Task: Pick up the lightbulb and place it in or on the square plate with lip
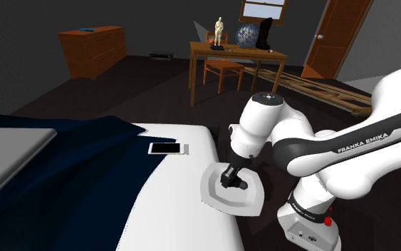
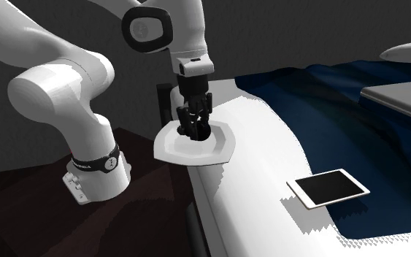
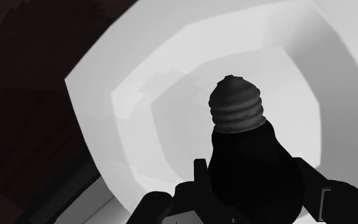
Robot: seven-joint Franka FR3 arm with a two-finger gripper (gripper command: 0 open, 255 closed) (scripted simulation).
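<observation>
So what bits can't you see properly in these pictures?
- Wrist view: the middle of the plate, hidden behind the lightbulb.
- Shoulder view: whether the lightbulb touches the plate; the claw covers that spot.
- Shoulder view: the grey flat thing, cut off by the left edge.
- Shoulder view: the things on the far desk, too small to name.

We see the plate [image 1: 252,202] on the corner of the bed [image 1: 184,214], just beside the stand [image 1: 309,227]. The gripper [image 1: 235,181] hangs over its middle, with the lightbulb [image 3: 247,153] clasped between the fingers. In the shoulder view the phone [image 1: 167,148] lies on the bed left of the plate, near the blanket [image 1: 70,178]. The table [image 1: 238,51] and the dresser [image 1: 92,48] stand far behind.
</observation>
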